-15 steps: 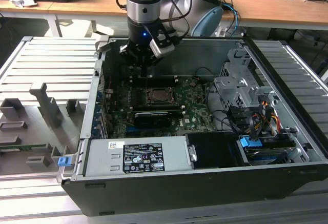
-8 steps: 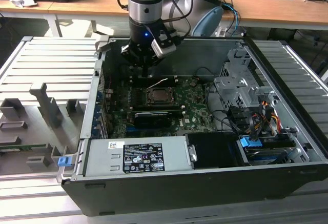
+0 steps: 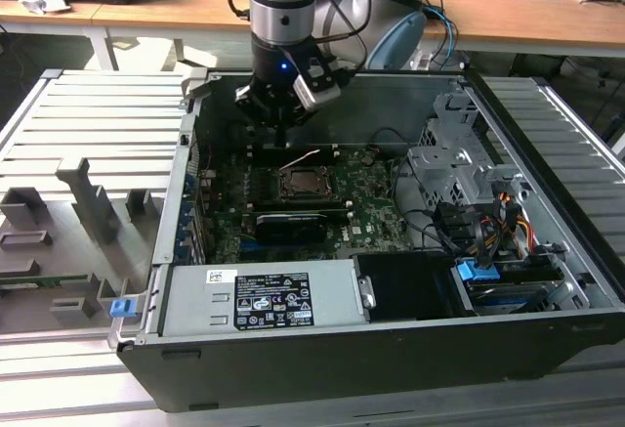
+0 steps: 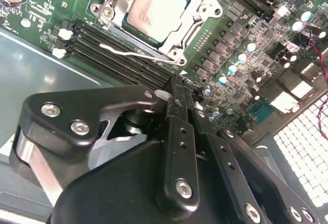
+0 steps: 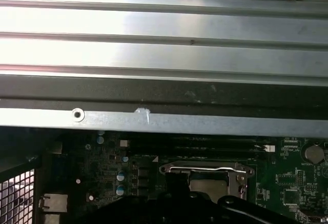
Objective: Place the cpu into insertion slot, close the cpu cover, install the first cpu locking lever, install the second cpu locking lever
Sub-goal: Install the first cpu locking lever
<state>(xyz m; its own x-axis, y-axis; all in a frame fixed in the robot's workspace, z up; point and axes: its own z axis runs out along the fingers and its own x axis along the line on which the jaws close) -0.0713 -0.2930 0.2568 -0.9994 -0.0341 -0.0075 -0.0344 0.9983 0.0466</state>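
The hand [image 3: 282, 140] is hanging over the memory slots [image 4: 110, 47], close to the edge of the board [image 3: 371, 202] that is farther away in the exterior view. Its fingers [image 4: 177, 131] are pressing together and are pinching nothing. The cpu [image 4: 156, 8] is lying flat in the socket, about in the middle of the board. The cover [image 4: 204, 4] is lying down over it as a frame around its grey top. A thin silvery lever [image 4: 130, 54] is sitting at the side of the socket that is facing the hand. Its long axis is going at a slant to the slots, and its free end is reaching out over them. In the exterior view it is seeming to rise a little from the board, so I am judging it as not yet locked. From the fingertips the socket is lying across the slots, toward the nearer edge of the board, and the lever is the part nearest to them
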